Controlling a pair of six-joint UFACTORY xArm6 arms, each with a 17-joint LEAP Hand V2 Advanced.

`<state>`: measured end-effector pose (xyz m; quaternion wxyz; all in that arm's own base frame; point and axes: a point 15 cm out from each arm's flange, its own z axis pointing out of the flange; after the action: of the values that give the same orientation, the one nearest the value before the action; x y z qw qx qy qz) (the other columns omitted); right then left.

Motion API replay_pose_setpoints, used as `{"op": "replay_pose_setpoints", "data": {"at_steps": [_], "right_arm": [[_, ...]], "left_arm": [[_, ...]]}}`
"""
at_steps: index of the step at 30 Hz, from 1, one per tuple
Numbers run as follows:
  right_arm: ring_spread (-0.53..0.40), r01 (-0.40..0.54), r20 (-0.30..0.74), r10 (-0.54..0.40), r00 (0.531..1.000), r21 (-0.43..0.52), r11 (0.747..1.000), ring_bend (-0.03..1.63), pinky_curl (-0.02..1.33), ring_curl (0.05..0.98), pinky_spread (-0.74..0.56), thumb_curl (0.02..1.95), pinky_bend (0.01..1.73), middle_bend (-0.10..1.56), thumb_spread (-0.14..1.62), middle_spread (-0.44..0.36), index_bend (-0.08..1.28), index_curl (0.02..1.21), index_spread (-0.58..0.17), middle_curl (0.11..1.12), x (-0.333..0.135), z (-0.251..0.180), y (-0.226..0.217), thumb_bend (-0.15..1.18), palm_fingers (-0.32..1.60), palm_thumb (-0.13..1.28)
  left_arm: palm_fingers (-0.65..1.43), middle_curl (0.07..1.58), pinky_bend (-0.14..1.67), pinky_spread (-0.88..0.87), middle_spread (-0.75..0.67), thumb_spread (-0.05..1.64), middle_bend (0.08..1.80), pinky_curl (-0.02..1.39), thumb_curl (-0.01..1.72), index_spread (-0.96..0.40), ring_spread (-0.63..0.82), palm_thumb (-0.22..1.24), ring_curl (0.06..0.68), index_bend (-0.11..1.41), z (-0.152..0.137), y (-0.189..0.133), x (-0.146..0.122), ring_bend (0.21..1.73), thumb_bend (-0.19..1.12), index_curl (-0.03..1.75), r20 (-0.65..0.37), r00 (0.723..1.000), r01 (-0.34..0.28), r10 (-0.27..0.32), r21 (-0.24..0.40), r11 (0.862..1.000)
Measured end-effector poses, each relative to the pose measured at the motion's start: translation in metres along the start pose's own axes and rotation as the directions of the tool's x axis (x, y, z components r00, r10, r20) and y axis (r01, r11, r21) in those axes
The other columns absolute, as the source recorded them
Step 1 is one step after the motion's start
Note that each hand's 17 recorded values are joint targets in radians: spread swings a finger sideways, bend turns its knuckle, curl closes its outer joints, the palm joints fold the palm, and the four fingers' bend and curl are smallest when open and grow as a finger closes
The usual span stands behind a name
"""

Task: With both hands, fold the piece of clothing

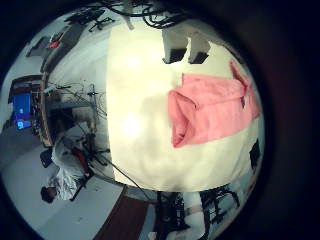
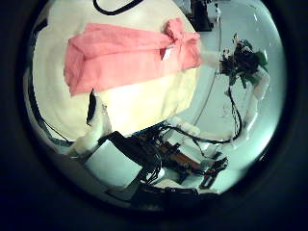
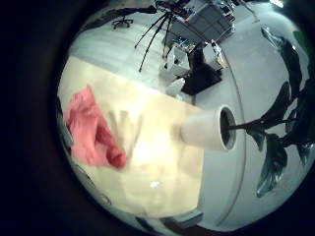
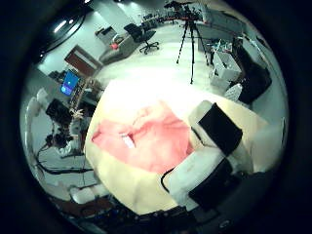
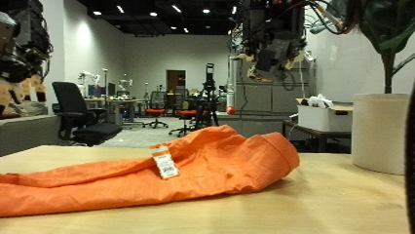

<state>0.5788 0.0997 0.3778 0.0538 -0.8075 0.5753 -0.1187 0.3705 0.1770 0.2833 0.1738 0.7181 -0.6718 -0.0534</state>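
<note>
The table, pale and wooden, carries the orange garment, which covers much of its nearer part. The garment is laid flat but rumpled, its thicker, bunched end raised toward the white pot and its thinner end trailing away from it to the table's edge. In the palm views the same garment is seen from above as one loosely spread piece with a bare stretch of table beside it.

The white pot, holding a dark-leaved plant, stands upright on the table near the garment's bunched end without touching it. It is shown close in the right little finger side palm view, with the garment well apart from it.

The right hand hangs high above the garment's bunched end, well clear of the cloth. Its fingers are loosely extended and nothing is held by them. The left hand is seen only in part, raised above the garment's trailing end; whether its fingers are spread or curled cannot be told.

A small white tag lies on the garment's upper surface near its middle, and is also seen from the right palm.
</note>
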Motion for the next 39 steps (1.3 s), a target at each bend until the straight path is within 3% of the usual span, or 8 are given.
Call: {"op": "replay_pose_setpoints", "data": {"at_steps": [4,11,18,25,33,39], "right_arm": [[-0.026,0.061,0.026,-0.058,0.998,-0.119,0.991,0.46,0.30,0.228,0.20,0.25,0.40,0.34,1.55,-0.162,0.22,0.42,-0.462,0.36,-0.008,0.007,0.032,0.03,0.18,0.81],[-0.010,0.131,0.069,-0.118,0.991,-0.233,0.963,0.39,0.28,0.217,0.21,0.24,0.34,0.29,1.58,-0.160,0.19,0.40,-0.445,0.35,-0.024,0.067,0.062,0.05,0.19,0.82],[0.039,0.233,0.124,-0.201,0.972,-0.363,0.902,0.31,0.28,0.208,0.24,0.25,0.29,0.25,1.50,-0.149,0.19,0.38,-0.432,0.35,-0.040,0.132,0.089,-0.01,0.16,0.74],[0.080,0.263,0.150,-0.219,0.964,-0.427,0.865,0.24,0.28,0.203,0.25,0.25,0.24,0.21,1.45,-0.157,0.19,0.37,-0.423,0.34,-0.045,0.168,0.103,-0.03,0.16,0.58],[0.112,0.292,0.071,-0.296,0.953,-0.493,0.819,0.19,0.28,0.202,0.26,0.23,0.20,0.19,1.38,-0.157,0.19,0.37,-0.408,0.34,-0.026,0.183,0.112,-0.03,0.18,0.39],[0.122,0.265,0.088,-0.264,0.960,-0.580,0.770,0.19,0.28,0.202,0.26,0.22,0.19,0.19,1.34,-0.117,0.19,0.37,-0.406,0.34,-0.015,0.184,0.142,-0.02,0.19,0.30]], "left_arm": [[-0.14,0.34,0.40,0.54,0.48,1.07,0.15,0.35,0.50,0.19,0.57,0.67,0.226,0.12,0.024,0.016,0.032,0.51,-0.03,0.36,0.007,0.998,-0.064,0.065,-0.058,0.996],[-0.12,0.28,0.36,0.53,0.45,1.09,0.16,0.33,0.48,0.19,0.57,0.65,0.215,0.13,0.066,0.019,0.072,0.47,-0.02,0.30,0.021,0.989,-0.141,0.144,-0.124,0.982],[-0.10,0.25,0.33,0.52,0.42,1.10,0.16,0.32,0.46,0.17,0.56,0.64,0.212,0.14,0.110,0.022,0.101,0.45,-0.02,0.27,0.004,0.984,-0.177,0.181,-0.178,0.968],[-0.08,0.23,0.32,0.51,0.39,1.11,0.16,0.31,0.44,0.17,0.56,0.64,0.210,0.15,0.134,0.021,0.110,0.43,-0.02,0.26,0.007,0.979,-0.197,0.202,-0.198,0.960],[-0.08,0.23,0.31,0.51,0.38,1.13,0.17,0.32,0.43,0.17,0.56,0.64,0.211,0.15,0.156,0.020,0.106,0.42,-0.02,0.25,-0.004,0.983,-0.179,0.185,-0.266,0.947],[-0.07,0.22,0.30,0.51,0.38,1.13,0.17,0.32,0.43,0.17,0.56,0.63,0.211,0.15,0.167,0.012,0.093,0.42,-0.02,0.25,0.003,0.986,-0.157,0.166,-0.299,0.941]]}}
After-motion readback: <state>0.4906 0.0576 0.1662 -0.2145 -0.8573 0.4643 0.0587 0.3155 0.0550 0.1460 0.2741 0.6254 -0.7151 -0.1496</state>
